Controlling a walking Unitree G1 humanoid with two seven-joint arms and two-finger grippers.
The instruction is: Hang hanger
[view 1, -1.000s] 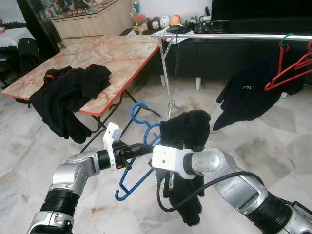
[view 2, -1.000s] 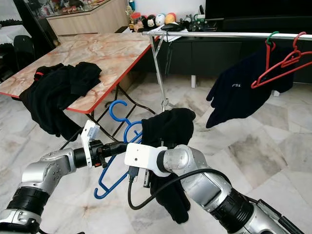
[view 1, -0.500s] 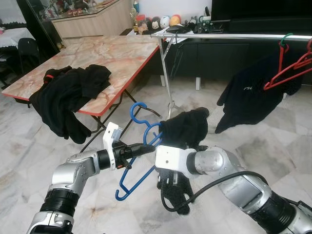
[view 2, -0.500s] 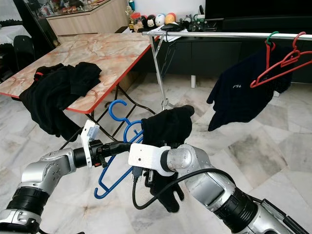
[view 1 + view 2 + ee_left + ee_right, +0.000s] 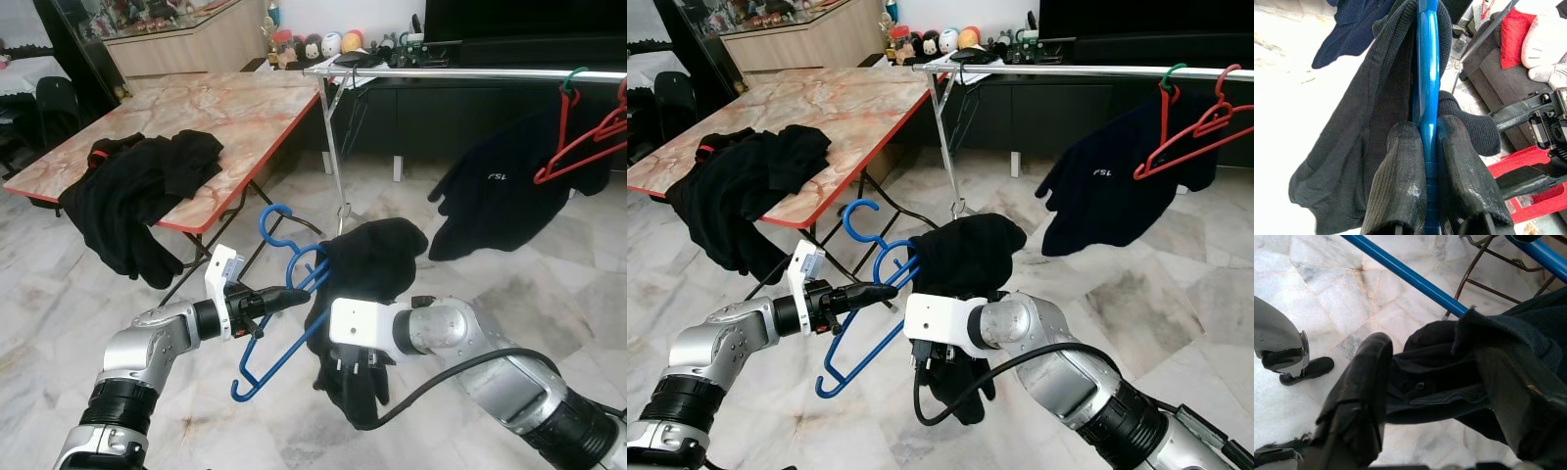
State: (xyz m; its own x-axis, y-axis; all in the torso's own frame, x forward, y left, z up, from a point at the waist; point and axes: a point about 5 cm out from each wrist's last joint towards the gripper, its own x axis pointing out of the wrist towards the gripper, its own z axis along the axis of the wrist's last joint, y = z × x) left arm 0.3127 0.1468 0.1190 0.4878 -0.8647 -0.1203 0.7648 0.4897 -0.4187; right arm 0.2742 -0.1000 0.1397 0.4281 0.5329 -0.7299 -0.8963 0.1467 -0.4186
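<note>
The left gripper point(image 5: 294, 295) is clamped on the blue hanger point(image 5: 284, 294), its fingers point(image 5: 1400, 186) pressed together on the blue bar. A black garment point(image 5: 367, 264) is draped over this hanger, near the middle of the scene, above the floor. The right gripper point(image 5: 1449, 396) has its fingers apart around a fold of the garment; whether they press the cloth I cannot tell for sure. The rail point(image 5: 470, 72) runs left to right, far and up to the right of the hanger. The hanger's hook points up and left, so it must travel far and right, and the left arm carries it.
</note>
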